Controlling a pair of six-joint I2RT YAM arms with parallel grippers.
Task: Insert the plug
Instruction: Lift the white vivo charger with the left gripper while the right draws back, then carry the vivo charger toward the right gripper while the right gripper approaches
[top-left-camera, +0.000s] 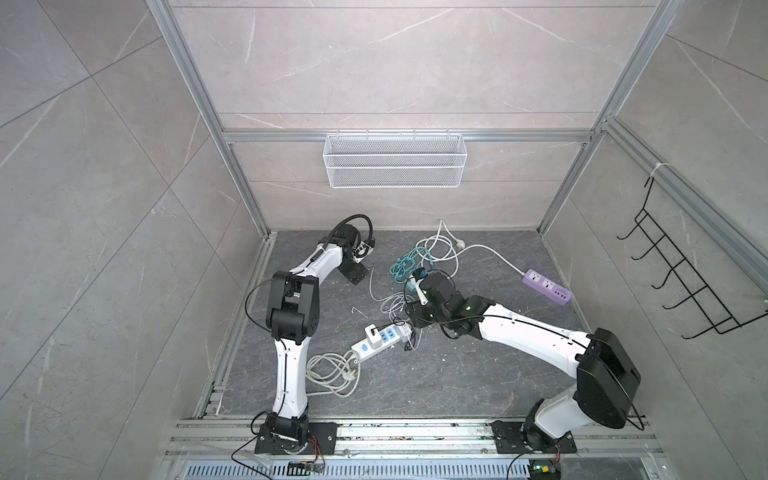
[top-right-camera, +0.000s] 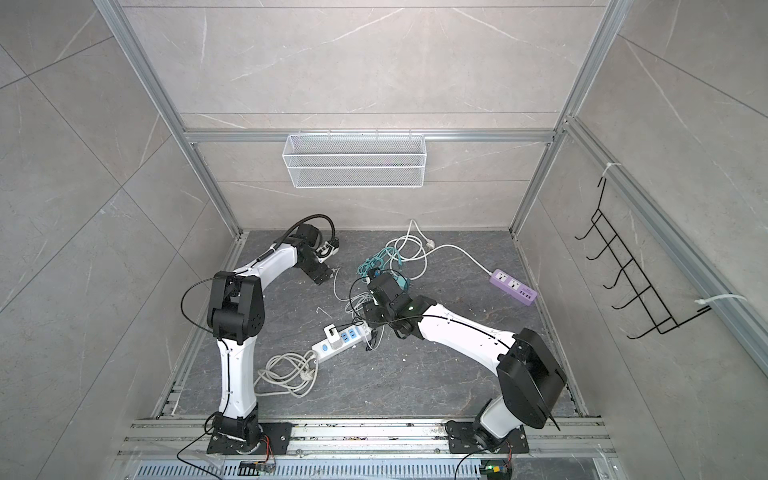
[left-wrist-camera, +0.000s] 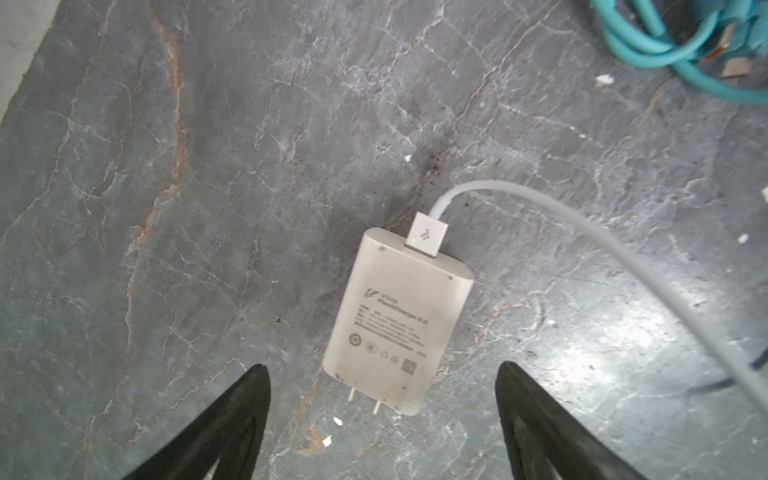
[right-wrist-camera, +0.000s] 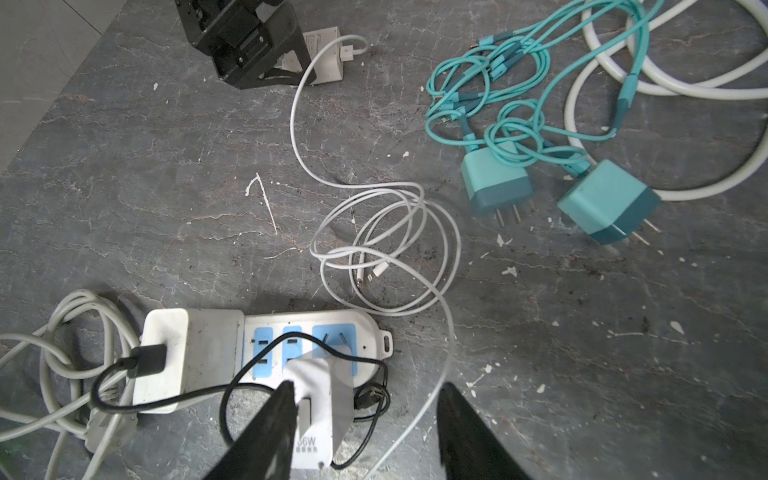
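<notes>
Left hand (left-wrist-camera: 382, 365): left wrist view; black fingers (left-wrist-camera: 232, 424) spread wide, pinching nothing, one on each side of the plug's pronged end.
Plug (left-wrist-camera: 399, 316): white wall charger, flat on the desk (left-wrist-camera: 166, 208), prongs toward the hand, white USB cable (left-wrist-camera: 582, 224) seated in its other end.
Right hand (right-wrist-camera: 366, 385): right wrist view; fingers apart, clamping nothing; one finger partly hides a white adapter (right-wrist-camera: 316, 399) standing at the end of the power strip (right-wrist-camera: 216, 336).
Blue sockets (right-wrist-camera: 332, 338): beside that adapter, apparently free, a black lead draped across.
Teal chargers (right-wrist-camera: 496, 183): loose, well apart from the strip.
Placement, in a top view: left hand (top-left-camera: 354, 272) near the desk's far edge; strip (top-left-camera: 380, 338) mid-desk; plug hidden under the hand.
Step in hand: judged pre-grasp on the plug.
Next move calls for: lowering, closing on the charger body, lifting, turning prongs down, carrying to a blue socket; the trailing cable may drag.
</notes>
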